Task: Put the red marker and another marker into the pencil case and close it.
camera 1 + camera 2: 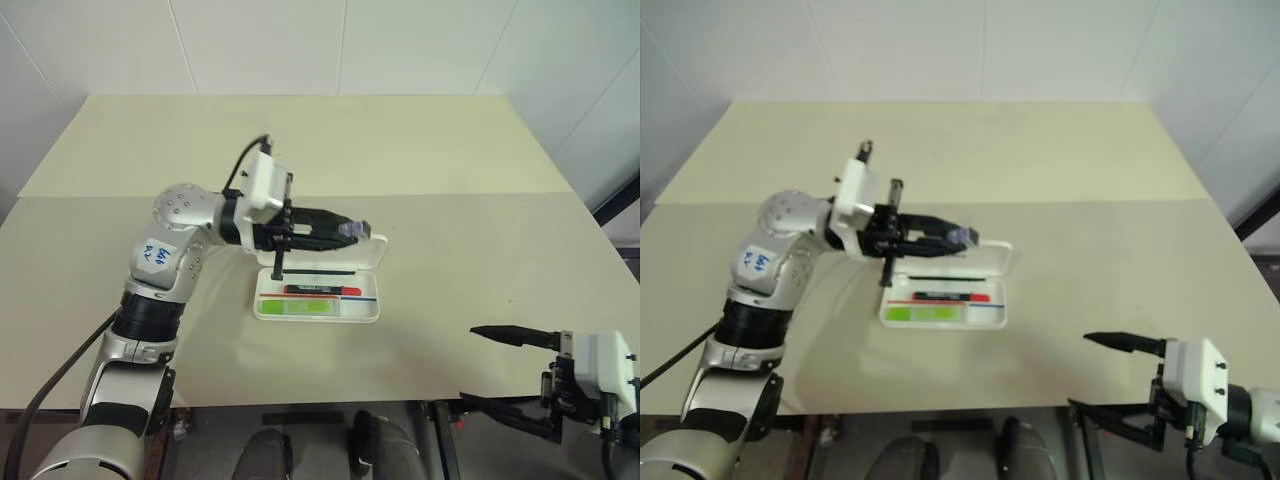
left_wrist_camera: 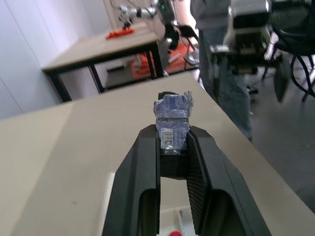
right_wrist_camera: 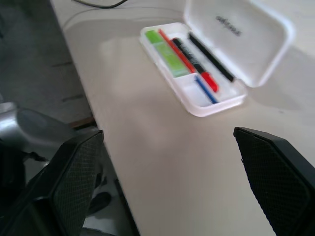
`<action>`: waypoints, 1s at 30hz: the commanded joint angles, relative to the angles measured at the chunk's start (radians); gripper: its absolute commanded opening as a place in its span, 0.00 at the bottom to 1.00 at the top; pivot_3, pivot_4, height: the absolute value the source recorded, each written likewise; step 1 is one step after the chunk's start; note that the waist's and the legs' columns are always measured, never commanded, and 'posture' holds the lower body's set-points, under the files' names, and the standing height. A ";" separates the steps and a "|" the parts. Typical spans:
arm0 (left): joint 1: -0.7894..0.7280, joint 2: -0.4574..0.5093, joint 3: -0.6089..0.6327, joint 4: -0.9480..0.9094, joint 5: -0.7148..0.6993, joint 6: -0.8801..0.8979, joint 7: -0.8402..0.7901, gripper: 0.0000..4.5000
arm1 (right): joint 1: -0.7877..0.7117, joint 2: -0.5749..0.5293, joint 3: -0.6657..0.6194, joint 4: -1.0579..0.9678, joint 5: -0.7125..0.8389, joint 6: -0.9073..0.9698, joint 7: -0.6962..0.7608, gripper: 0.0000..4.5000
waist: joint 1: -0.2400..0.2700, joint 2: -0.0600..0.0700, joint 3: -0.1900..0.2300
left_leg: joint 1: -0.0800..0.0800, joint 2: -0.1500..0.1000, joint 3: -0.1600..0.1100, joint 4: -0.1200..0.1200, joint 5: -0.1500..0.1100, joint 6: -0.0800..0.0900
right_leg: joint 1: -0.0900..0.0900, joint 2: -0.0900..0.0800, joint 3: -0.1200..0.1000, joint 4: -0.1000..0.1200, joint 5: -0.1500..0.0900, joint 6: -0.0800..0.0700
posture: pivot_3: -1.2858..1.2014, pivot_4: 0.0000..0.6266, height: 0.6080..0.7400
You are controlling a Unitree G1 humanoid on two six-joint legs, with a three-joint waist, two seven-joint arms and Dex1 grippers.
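Observation:
The white pencil case (image 1: 368, 311) lies open mid-table, its lid (image 3: 256, 39) tipped back. In its tray lie the red marker (image 1: 321, 290), the lime-green marker (image 1: 307, 308) and a thin black pen (image 3: 211, 56). My left gripper (image 1: 352, 231) reaches in level above the lid's edge, shut on a small blue-grey wrapped object (image 2: 172, 118). My right gripper (image 1: 470, 365) hangs open and holds nothing, off the table's near right edge, well away from the case.
Pale tabletop (image 1: 470, 220) stretches around the case on all sides. In the left wrist view a person (image 2: 221, 44) stands beyond the table's side, with another table (image 2: 108, 46) and dark chairs behind.

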 commanded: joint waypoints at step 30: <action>0.131 -0.096 -0.223 -0.016 0.306 -0.052 0.176 0.08 | -0.047 0.082 0.069 -0.082 0.038 0.015 -0.239 1.00 | 0.002 0.000 0.000 | 0.000 -0.003 -0.009 0.000 0.000 0.005 | 0.000 -0.004 0.000 0.000 0.000 0.000 | 0.52 0.24 1.00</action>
